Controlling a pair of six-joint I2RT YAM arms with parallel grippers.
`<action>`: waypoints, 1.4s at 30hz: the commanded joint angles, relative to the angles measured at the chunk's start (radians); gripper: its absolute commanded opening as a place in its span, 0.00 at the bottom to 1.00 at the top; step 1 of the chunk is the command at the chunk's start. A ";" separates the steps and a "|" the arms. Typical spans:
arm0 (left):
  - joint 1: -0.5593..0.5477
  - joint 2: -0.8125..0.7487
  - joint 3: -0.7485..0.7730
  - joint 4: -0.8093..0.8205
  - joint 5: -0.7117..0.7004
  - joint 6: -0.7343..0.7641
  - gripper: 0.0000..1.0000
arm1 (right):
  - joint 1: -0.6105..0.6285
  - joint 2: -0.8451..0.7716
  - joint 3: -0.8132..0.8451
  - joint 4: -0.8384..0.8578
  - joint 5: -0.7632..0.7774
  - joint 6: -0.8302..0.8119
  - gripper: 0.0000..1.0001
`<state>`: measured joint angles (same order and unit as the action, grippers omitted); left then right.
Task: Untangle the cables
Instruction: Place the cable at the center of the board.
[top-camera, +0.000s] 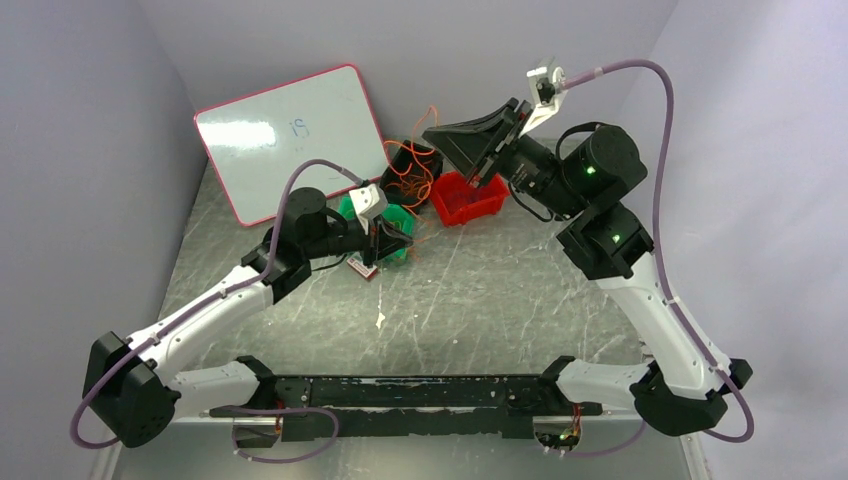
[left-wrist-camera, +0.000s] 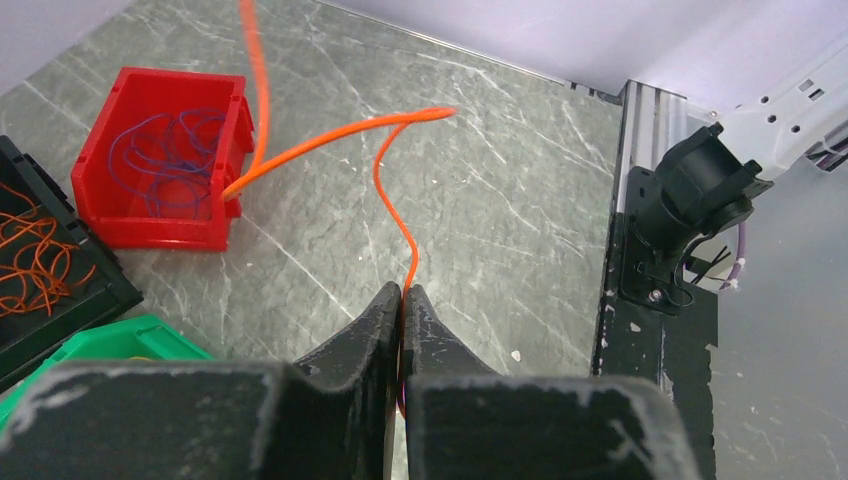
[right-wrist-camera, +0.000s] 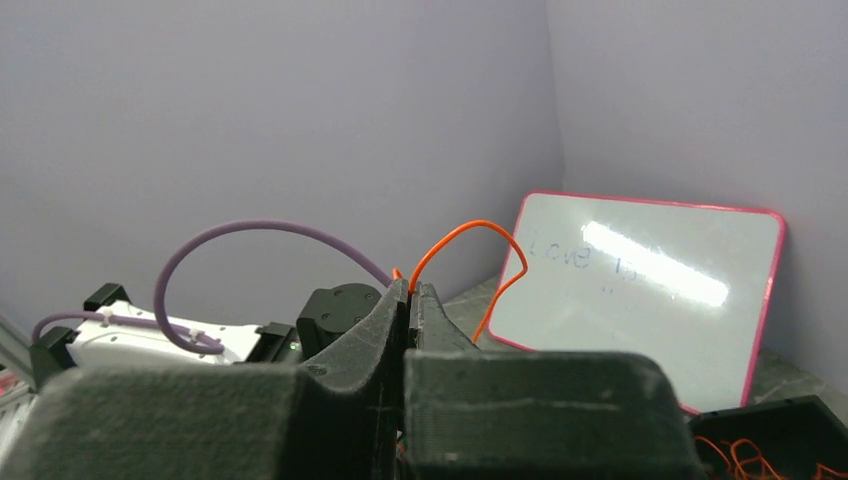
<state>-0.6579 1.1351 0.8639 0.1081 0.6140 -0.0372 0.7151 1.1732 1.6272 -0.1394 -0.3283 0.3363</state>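
Only the wrist views show left gripper and right gripper each pinching orange cable.

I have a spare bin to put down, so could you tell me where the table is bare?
The back centre is crowded: black bin, green bin, red bin, cables, left gripper and right gripper bunch together beside the whiteboard. The widest bare stretch of table runs from there to the base bar.

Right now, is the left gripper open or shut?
Shut on an orange cable: the left gripper has its fingers pressed together, the cable pinched between them and trailing toward the red bin.
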 joint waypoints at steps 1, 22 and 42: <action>-0.008 -0.024 0.018 0.019 -0.003 0.000 0.07 | -0.003 -0.043 -0.017 0.017 0.090 -0.018 0.00; -0.003 -0.153 -0.116 -0.262 -0.616 -0.209 0.07 | -0.002 -0.252 -0.140 -0.076 0.850 -0.212 0.00; 0.040 -0.226 0.008 -0.262 -0.531 -0.173 0.07 | -0.003 -0.199 -0.146 -0.246 0.298 -0.343 0.00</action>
<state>-0.6235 0.9398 0.7837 -0.1993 0.0204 -0.2565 0.7143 0.9199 1.4620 -0.2726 0.2291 0.0727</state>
